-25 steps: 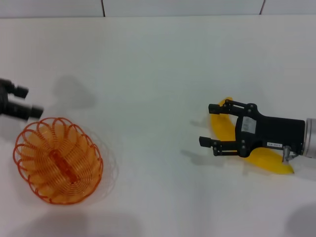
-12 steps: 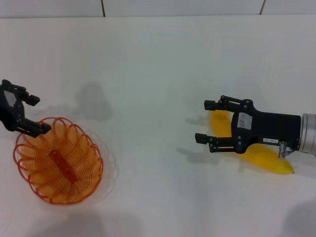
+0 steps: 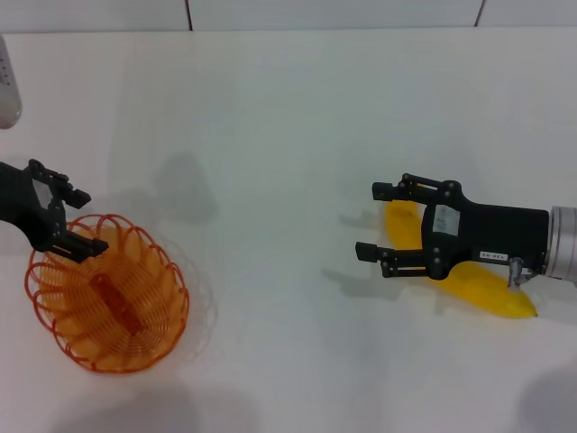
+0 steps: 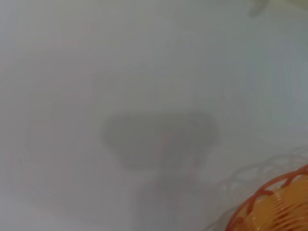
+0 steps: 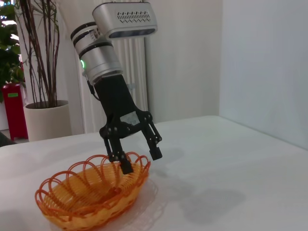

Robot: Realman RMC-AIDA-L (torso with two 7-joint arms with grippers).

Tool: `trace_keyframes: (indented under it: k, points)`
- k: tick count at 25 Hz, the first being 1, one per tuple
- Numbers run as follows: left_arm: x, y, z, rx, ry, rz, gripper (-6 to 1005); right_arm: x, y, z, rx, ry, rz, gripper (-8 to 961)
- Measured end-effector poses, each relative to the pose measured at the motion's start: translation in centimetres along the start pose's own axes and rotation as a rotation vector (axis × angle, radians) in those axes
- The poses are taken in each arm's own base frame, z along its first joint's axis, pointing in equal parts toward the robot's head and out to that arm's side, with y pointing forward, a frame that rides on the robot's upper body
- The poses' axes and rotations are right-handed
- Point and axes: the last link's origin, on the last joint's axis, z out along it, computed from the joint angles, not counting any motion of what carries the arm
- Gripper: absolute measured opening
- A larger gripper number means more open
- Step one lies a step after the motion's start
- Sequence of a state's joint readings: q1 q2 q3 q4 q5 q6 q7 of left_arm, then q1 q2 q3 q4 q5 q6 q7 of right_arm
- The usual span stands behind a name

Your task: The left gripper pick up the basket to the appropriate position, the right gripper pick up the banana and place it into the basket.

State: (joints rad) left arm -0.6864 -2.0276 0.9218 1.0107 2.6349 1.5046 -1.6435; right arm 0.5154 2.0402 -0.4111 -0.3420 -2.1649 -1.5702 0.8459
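The orange wire basket (image 3: 106, 293) sits on the white table at the left; it also shows in the right wrist view (image 5: 91, 192) and at a corner of the left wrist view (image 4: 276, 204). My left gripper (image 3: 74, 221) is open, its fingers straddling the basket's far rim (image 5: 140, 160), one inside and one outside. The yellow banana (image 3: 469, 281) lies on the table at the right. My right gripper (image 3: 374, 221) is open and hovers just above the banana, fingers pointing left past its end, holding nothing.
The white table (image 3: 270, 135) stretches between basket and banana. My left arm's wrist camera shows at the far left edge. A potted plant (image 5: 41, 96) and a radiator stand beyond the table in the right wrist view.
My left gripper has moved right and down to the basket's far rim, one finger now inside it. My right gripper shifted slightly left a second ago, then stayed still.
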Motion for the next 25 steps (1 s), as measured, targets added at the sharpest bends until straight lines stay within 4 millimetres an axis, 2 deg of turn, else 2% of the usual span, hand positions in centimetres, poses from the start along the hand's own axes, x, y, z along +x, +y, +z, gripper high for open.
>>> trace_keyframes:
  k: [1,3,9,19,25]
  points:
    - [0.07,-0.01,0.06,0.002,-0.003,-0.002,842,0.00,0.00,0.00,0.000,0.000,0.000,888]
    - [0.16,0.02,0.25,0.004,-0.013,0.002,747,0.00,0.00,0.00,0.000,0.000,0.001,888]
    - [0.22,-0.11,0.70,0.028,-0.032,0.009,642,0.02,0.02,-0.02,0.000,0.000,0.002,888]
    - [0.53,-0.09,0.68,0.026,-0.023,0.014,385,0.06,0.05,-0.05,0.000,0.001,0.003,888]
    - [0.65,-0.07,0.69,0.022,-0.024,0.016,183,0.07,0.06,-0.06,0.001,0.001,0.003,889]
